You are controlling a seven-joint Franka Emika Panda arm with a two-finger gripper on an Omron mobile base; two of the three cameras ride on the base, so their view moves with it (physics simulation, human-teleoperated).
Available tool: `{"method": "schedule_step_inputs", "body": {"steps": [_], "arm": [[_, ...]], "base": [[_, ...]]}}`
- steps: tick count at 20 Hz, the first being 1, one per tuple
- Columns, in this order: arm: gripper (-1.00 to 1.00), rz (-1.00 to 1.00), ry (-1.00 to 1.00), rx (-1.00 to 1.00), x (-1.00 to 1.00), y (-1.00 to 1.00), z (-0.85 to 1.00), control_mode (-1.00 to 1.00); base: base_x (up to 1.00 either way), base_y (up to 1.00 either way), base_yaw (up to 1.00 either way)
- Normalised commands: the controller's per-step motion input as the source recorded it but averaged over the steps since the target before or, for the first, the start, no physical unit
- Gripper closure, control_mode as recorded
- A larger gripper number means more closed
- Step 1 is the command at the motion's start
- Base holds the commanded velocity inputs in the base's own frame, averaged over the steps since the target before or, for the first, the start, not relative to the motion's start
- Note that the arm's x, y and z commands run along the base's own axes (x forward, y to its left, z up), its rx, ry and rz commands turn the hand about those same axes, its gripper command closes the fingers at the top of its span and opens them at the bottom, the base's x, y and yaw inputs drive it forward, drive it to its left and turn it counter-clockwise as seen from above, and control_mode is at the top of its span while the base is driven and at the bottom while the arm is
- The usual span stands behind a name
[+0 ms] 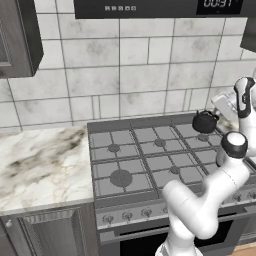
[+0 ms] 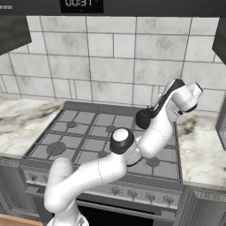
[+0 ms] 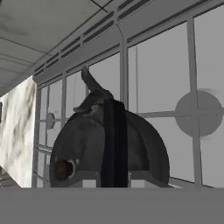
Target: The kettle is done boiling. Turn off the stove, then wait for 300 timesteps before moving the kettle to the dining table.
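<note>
The kettle (image 1: 204, 121) is seen at the back right burner of the stove (image 1: 150, 160), close under the tiled wall. The gripper (image 2: 155, 107) is placed directly over the kettle, jaws still open around the dark handle (image 3: 113, 144), which runs lengthwise between the finger tips in the hand view. Judged: the lift must go straight up along the handle's arch. The spout (image 3: 89, 81) pointing away from the hand is shown by the hand view; the burner position is given by the base views.
</note>
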Motion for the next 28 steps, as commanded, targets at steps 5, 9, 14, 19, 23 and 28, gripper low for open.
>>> {"method": "schedule_step_inputs", "body": {"steps": [5, 9, 14, 19, 23, 28], "arm": [[1.00, -0.20, -0.07, 0.00, -0.53, 0.72, 0.04, -1.00], [1.00, -0.22, -0.06, 0.00, -0.63, 0.71, 0.00, -1.00], [1.00, -0.26, -0.07, 0.00, -0.70, 0.68, 0.00, -1.00], [1.00, -0.28, -0.05, 0.00, -0.70, 0.61, 0.04, -1.00], [1.00, -0.25, 0.00, 0.00, -0.47, 0.48, 0.19, -1.00], [1.00, -0.22, 0.00, 0.00, -0.39, 0.39, 0.20, -1.00]], "base": [[0.00, 0.00, 0.00], [0.00, 0.00, 0.00], [0.00, 0.00, 0.00], [0.00, 0.00, 0.00], [0.00, 0.00, 0.00], [0.00, 0.00, 0.00]]}}
